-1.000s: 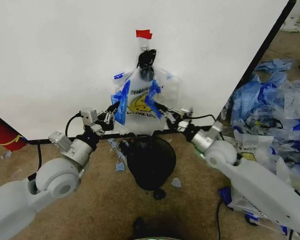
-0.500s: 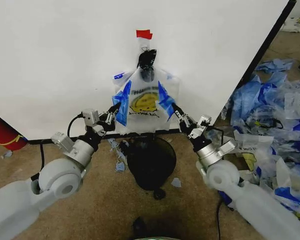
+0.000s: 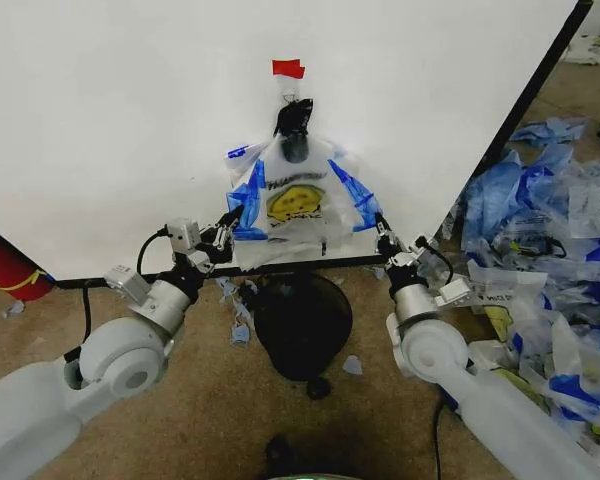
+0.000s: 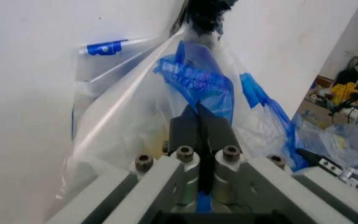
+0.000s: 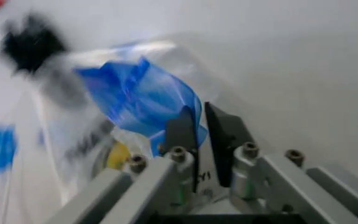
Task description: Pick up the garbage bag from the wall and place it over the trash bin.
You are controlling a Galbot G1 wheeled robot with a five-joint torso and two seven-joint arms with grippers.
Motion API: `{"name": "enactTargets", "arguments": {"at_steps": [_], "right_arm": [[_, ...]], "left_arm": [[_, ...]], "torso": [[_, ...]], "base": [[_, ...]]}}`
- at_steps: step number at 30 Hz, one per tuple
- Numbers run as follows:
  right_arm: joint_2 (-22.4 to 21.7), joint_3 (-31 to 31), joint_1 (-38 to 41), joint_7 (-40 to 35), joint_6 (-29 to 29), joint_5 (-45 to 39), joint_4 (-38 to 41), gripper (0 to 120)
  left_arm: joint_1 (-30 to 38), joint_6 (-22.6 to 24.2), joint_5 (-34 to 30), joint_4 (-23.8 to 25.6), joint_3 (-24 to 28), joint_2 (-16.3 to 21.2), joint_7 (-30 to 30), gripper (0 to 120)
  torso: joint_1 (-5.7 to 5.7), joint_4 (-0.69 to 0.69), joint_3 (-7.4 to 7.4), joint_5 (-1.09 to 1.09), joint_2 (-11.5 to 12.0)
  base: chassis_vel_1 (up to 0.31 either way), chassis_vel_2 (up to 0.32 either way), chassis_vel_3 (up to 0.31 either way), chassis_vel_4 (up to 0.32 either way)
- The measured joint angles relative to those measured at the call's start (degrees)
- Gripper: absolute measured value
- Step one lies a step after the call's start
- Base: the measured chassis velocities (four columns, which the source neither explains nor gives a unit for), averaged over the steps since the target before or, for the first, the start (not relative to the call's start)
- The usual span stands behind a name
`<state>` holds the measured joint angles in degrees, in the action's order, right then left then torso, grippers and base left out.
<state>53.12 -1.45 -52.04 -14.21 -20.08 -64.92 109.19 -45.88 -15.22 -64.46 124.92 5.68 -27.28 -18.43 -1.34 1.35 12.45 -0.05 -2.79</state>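
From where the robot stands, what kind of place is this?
Probably a lab test setup, not a home: a bare white panel propped on carpet, one bag clipped to it, and a heap of spare bags dumped alongside.

Right gripper has swung outward to the right, dragging the blue edge it is now releasing; garbage bag mouth now stretched much wider, smiley face exposed. Left gripper shifted slightly lower.
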Motion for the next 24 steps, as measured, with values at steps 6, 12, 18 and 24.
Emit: {"name": "enactTargets", "arguments": {"at_steps": [6,12,18,24], "right_arm": [[-2.1,1.4,-0.4,13.1,-2.8,10.9,-5.9,31],[-3.7,2.7,0.9,21.4,-3.9,11.3,-6.6,52],[-6.3,3.4,3.1,31.4,-4.7,11.7,-6.7,73],[-8.9,2.4,5.2,35.0,-3.6,13.9,-6.4,93]], "left_arm": [[-0.1,0.0,0.0,0.1,-0.2,0.1,0.0,0],[-0.7,0.0,0.1,0.4,-0.7,0.2,0.0,0],[-1.9,0.0,0.5,0.5,-1.5,0.3,0.0,0],[-2.2,0.0,0.6,0.7,-1.8,0.4,0.0,0]], "torso": [[0.00,0.01,0.00,0.00,0.0],[0.00,0.00,0.00,0.00,0.0],[0.00,0.00,0.00,-0.01,0.0],[0.00,0.00,0.00,0.00,0.0]], "base": [[0.000,0.000,0.000,0.000],[0.000,0.000,0.000,0.000],[0.000,0.000,0.000,0.000],[0.000,0.000,0.000,0.000]]}}
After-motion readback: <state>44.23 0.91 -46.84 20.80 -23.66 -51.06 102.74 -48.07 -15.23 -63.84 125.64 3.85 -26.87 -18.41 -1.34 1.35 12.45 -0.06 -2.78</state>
